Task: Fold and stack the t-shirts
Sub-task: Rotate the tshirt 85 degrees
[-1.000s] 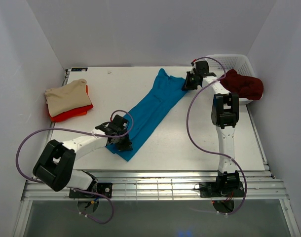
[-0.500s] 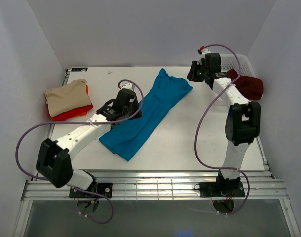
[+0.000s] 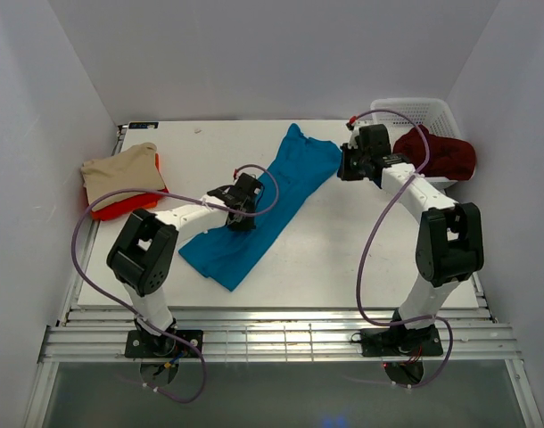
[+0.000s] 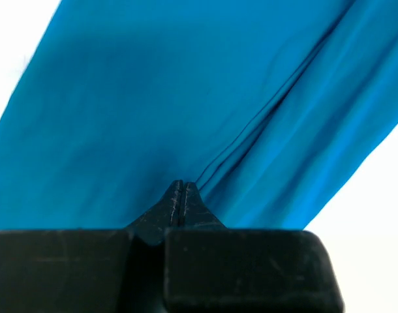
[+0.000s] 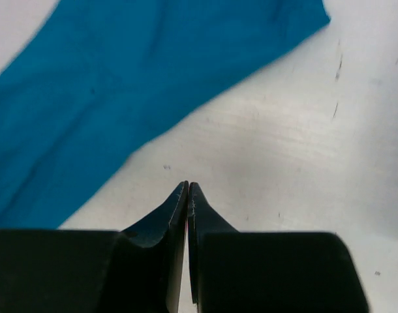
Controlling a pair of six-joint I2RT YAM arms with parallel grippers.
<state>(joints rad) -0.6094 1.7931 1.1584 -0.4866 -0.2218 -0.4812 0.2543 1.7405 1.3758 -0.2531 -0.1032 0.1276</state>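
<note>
The teal blue t-shirt [image 3: 285, 183] lies folded into a long strip, diagonal across the table's middle. My left gripper [image 3: 243, 214] is shut, its tips [image 4: 181, 186] down on the strip's left side by a fold line, with teal cloth [image 4: 153, 98] filling that view. My right gripper [image 3: 345, 168] is shut and empty over bare table [image 5: 188, 186], just right of the strip's far corner [image 5: 88, 98]. The beige t-shirt [image 3: 120, 171] lies folded on the bright red t-shirt [image 3: 120, 208] at the left. The dark maroon t-shirt [image 3: 440, 153] is bunched at the right.
A white lattice basket [image 3: 422, 111] stands at the back right corner, with the maroon shirt draped over its front. White walls close in the table on the left, back and right. The arms' purple cables loop above the table.
My left gripper has left the strip's near end and moved to its middle; that near end now lies wider. My right gripper lifted off the far corner and is still raised beside it.
</note>
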